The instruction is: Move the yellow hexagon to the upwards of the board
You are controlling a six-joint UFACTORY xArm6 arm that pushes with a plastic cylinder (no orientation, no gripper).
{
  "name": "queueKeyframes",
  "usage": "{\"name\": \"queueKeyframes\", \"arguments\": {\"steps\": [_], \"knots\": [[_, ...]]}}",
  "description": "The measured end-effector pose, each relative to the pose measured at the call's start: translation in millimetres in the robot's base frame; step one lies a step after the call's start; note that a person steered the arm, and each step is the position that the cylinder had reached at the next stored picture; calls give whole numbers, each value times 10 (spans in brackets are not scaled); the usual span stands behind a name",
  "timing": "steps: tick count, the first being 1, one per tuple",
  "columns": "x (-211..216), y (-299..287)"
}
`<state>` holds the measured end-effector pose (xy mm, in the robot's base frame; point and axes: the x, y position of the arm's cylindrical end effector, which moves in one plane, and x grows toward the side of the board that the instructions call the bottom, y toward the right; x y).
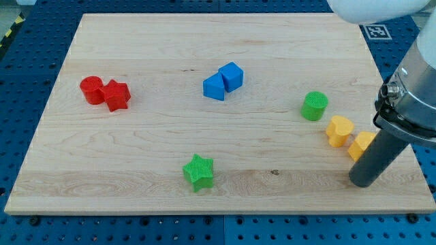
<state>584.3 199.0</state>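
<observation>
The yellow hexagon (360, 145) lies near the board's right edge, partly hidden by the dark rod. My tip (363, 182) rests on the board just below the hexagon, touching or almost touching it. A yellow heart-shaped block (338, 130) sits just up and left of the hexagon. A green cylinder (315, 106) stands further up and left of that.
Two blue blocks (223, 81) touch each other at the upper middle. A red cylinder (91, 89) and a red star-like block (117, 95) sit together at the left. A green star (199, 171) lies at the lower middle. The wooden board (136, 156) ends close to the right of my tip.
</observation>
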Motion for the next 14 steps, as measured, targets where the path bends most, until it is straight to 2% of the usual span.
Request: {"name": "queueKeyframes", "arguments": {"steps": [4, 5, 6, 7, 9, 10, 11, 12, 13, 14], "knots": [[-162, 205], [-183, -198], [-220, -184], [-291, 110], [-772, 207], [-712, 145], [-340, 192], [-474, 535], [-867, 626], [-905, 626]]}}
